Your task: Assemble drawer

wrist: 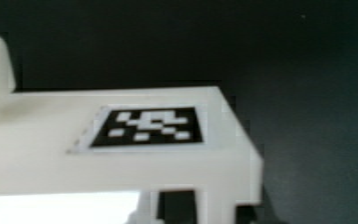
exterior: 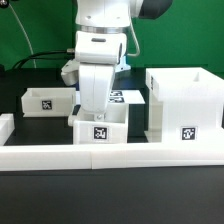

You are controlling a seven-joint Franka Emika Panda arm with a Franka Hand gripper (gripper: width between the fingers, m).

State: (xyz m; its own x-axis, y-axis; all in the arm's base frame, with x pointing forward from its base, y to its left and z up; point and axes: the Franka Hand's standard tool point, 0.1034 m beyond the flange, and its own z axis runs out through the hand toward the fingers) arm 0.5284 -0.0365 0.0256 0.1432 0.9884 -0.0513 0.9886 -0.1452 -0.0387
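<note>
The drawer's tall box shell [exterior: 185,103] stands at the exterior view's right, open side up, with a tag low on its front. One small tray [exterior: 48,100] sits at the left. A second small tray [exterior: 100,130] sits in the middle behind the border wall. My gripper [exterior: 97,114] reaches straight down onto this middle tray, and its fingertips are partly hidden by the tray's rim. In the wrist view the tray's tagged wall [wrist: 149,128] fills the lower left of the frame. My gripper [wrist: 215,208] shows as two dark tips on either side of a white wall.
The long low white border wall [exterior: 110,156] runs across the front. The marker board [exterior: 128,97] lies flat behind the middle tray. A small white block [exterior: 5,125] sits at the far left. The table top is black.
</note>
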